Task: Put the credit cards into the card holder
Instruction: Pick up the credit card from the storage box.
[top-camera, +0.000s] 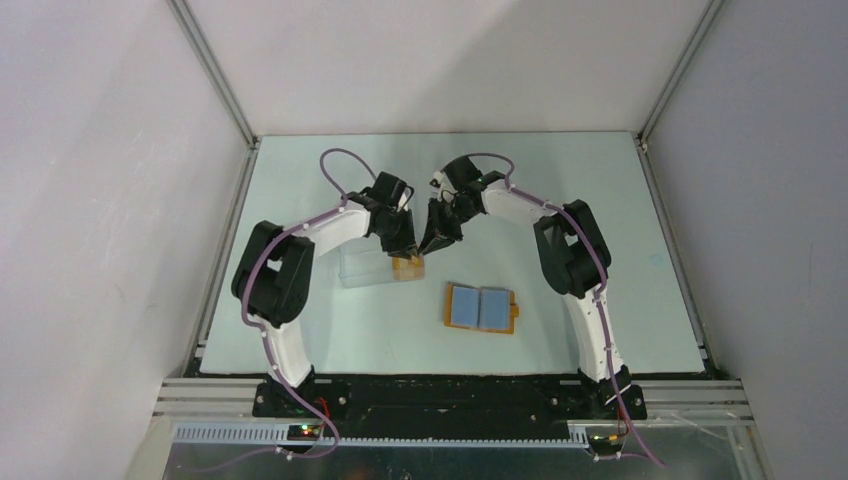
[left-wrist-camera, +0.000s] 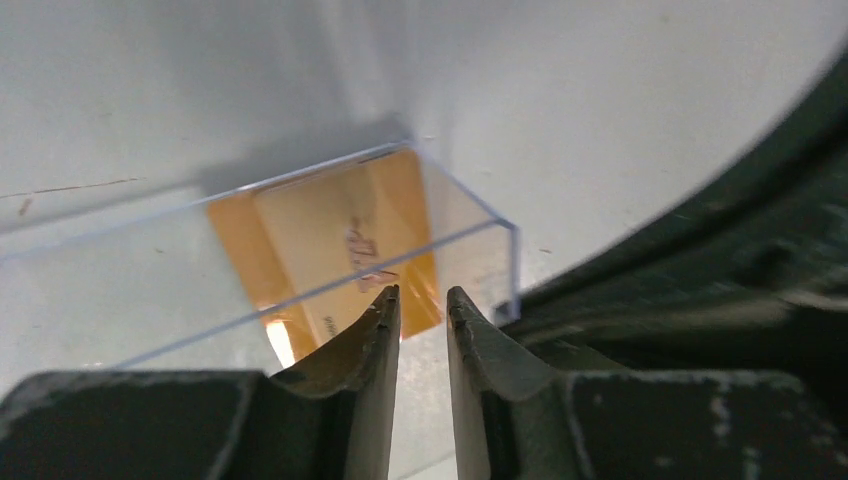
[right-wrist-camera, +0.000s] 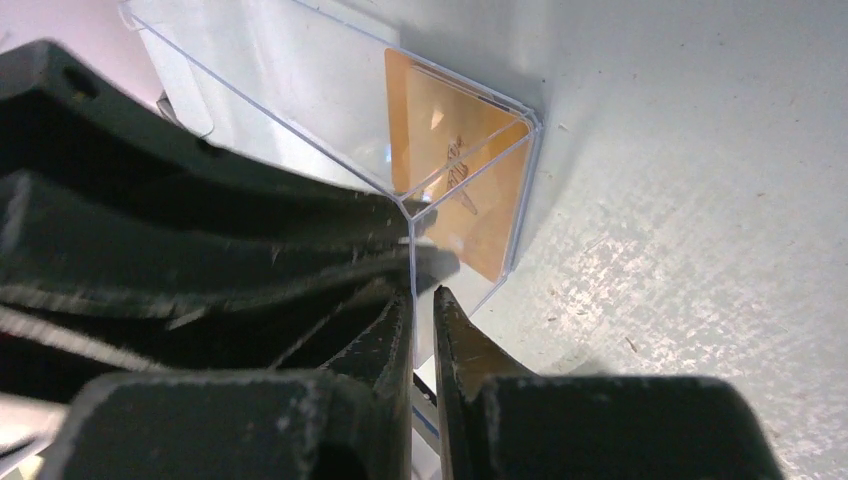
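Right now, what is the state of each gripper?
Left gripper: almost closed; whether it holds anything cannot be told.
Right gripper: closed on the clear case wall.

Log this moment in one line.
cards in case | left gripper: jaws slightly open at case wall | right gripper: jaws pinch case corner | wallet open flat nearby

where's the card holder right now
Top view: the card holder lies open near the middle of the table, to the right of the clear case and a little nearer the front edge.
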